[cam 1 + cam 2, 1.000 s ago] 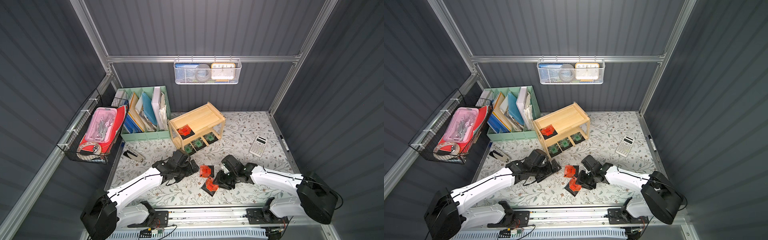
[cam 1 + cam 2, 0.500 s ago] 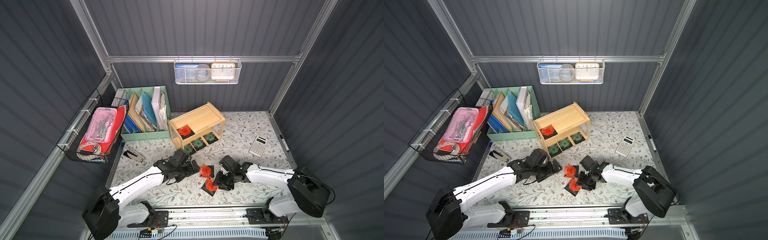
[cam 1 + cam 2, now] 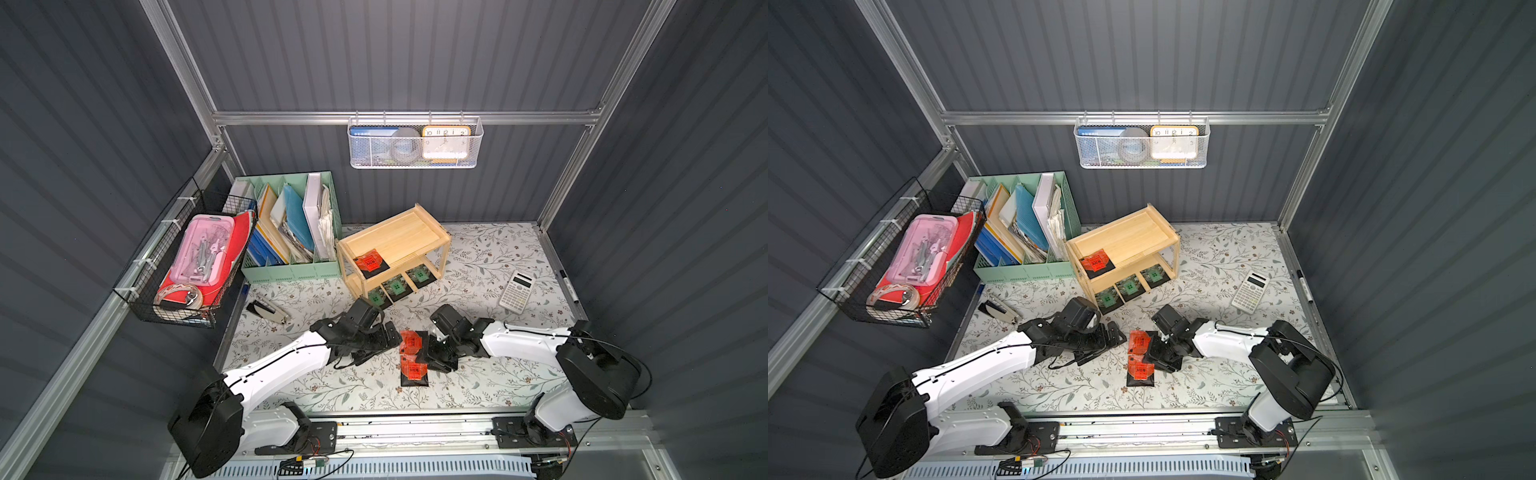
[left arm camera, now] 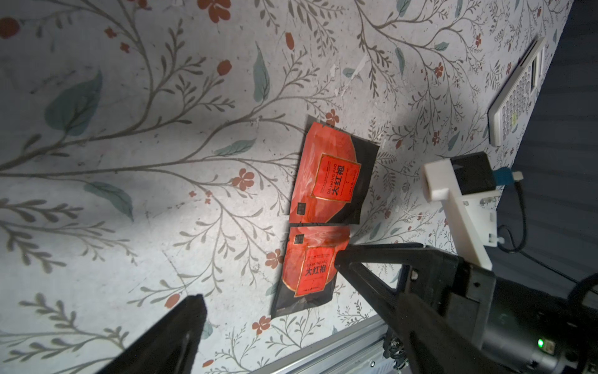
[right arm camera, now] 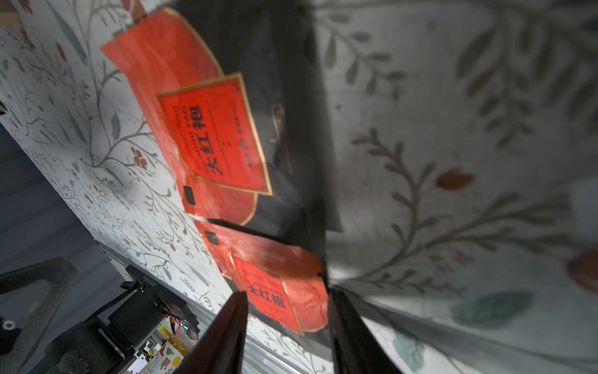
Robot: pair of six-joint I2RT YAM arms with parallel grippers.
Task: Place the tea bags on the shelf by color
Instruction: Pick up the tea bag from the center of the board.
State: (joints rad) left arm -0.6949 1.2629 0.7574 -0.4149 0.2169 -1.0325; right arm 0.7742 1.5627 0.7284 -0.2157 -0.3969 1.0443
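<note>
Two orange-red tea bags lie flat on the floral table, the farther one (image 3: 411, 343) (image 4: 333, 175) and the nearer one (image 3: 414, 371) (image 5: 268, 291). My right gripper (image 3: 433, 358) (image 5: 286, 311) is low over the nearer bag, jaws partly apart, one finger (image 5: 343, 320) against the bag's edge. My left gripper (image 3: 392, 337) is open just left of both bags, touching neither. The wooden shelf (image 3: 415, 226) stands behind. It holds one orange-red bag (image 3: 370, 262) on the top board and three green bags (image 3: 395, 286) on the lower board.
A mint file organizer (image 3: 291, 232) stands left of the shelf, with a stapler (image 3: 268, 309) in front of it. A calculator (image 3: 517, 290) and a pen (image 3: 568, 286) lie at the right. A wire basket (image 3: 191, 266) hangs on the left wall. The front rail (image 3: 415, 428) is close in front of the bags.
The nearer orange-red bag has turned from a diamond angle to square with the table edge. The right gripper has shifted slightly left. The left arm has barely moved.
</note>
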